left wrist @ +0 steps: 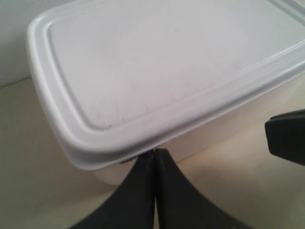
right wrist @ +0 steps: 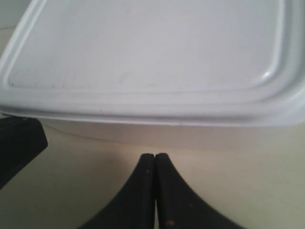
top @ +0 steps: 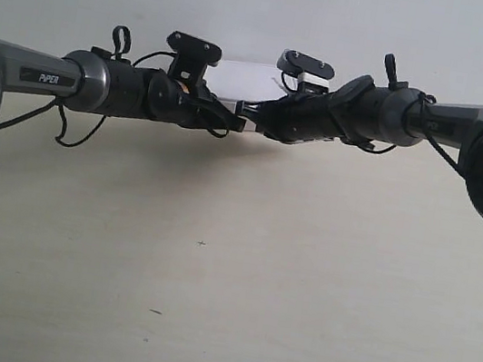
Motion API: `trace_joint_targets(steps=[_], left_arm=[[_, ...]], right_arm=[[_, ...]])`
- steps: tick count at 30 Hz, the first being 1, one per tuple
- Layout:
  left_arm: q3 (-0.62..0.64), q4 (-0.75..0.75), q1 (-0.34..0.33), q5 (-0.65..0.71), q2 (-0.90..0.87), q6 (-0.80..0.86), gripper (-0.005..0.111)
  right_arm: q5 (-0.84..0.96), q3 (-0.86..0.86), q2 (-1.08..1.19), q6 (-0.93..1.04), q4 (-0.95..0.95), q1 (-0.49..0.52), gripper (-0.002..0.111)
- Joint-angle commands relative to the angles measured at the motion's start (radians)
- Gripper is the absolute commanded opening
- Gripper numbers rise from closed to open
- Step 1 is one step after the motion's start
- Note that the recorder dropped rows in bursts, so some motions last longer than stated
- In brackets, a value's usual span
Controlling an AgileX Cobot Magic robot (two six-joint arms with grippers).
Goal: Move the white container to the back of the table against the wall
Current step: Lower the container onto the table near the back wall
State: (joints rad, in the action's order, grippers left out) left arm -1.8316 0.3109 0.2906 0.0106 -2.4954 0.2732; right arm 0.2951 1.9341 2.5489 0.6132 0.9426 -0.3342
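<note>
Left fingers (left wrist: 136, 200) closed at white container (left wrist: 157, 71) rim, right fingers (right wrist: 138, 195) closed

Left pincer (left wrist: 155, 156) and right pincer (right wrist: 155, 158) both pressed closed

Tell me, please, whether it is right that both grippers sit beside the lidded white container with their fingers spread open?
Not quite: the fingers are pressed shut, not spread open. The left wrist view shows the left gripper closed beside the white container, and the right wrist view shows the right gripper closed too.
</note>
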Motion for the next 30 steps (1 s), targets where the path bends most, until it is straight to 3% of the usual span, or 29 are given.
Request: trace_joint_targets(steps=[1,10,30], left_arm=[[-0.006,0.001,-0.003,-0.016,0.006,0.008,0.000],[-0.006,0.001,-0.003,-0.020,0.006,0.008,0.000],[-0.006,-0.005,-0.003,-0.070,0.006,0.008,0.000]], right_arm=[[0.040,0.007,-0.007,0.015,-0.012,0.015,0.000],[0.063,0.007,-0.016,-0.041,-0.053,0.059,0.000],[-0.040,0.007,-0.016,-0.037,-0.038,0.060,0.000]])
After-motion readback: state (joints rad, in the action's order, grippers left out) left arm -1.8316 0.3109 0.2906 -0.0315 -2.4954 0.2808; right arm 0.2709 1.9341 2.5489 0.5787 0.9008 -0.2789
